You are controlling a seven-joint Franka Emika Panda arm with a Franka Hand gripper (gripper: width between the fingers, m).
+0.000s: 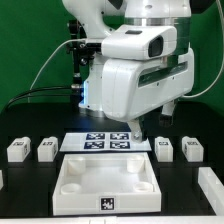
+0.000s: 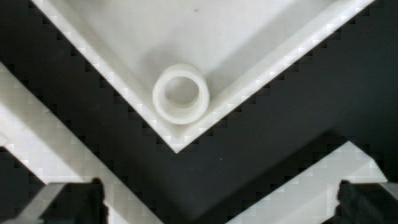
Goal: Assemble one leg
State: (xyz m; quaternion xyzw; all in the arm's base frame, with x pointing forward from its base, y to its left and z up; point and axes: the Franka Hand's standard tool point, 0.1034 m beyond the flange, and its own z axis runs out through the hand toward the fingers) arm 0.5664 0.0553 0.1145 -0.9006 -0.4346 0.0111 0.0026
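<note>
Several legs, small white blocks with marker tags, stand on the black table in the exterior view: two at its left (image 1: 17, 150) (image 1: 47, 150) and two at its right (image 1: 164, 148) (image 1: 192, 150). The large white square panel (image 1: 108, 160) lies at the front centre. My gripper (image 1: 136, 130) hangs just off the panel's front right corner. In the wrist view the gripper (image 2: 217, 204) is open and empty, its dark fingertips (image 2: 71, 200) wide apart. It looks down on a corner of the panel (image 2: 240, 40) and its round socket (image 2: 180, 92). No leg shows in the wrist view.
A white part (image 1: 211, 186) lies at the front of the exterior view's right edge, and a small white piece (image 1: 2, 178) at its left edge. The arm's bulky body fills the upper middle. White bands (image 2: 302, 172) cross the wrist view beside the panel corner.
</note>
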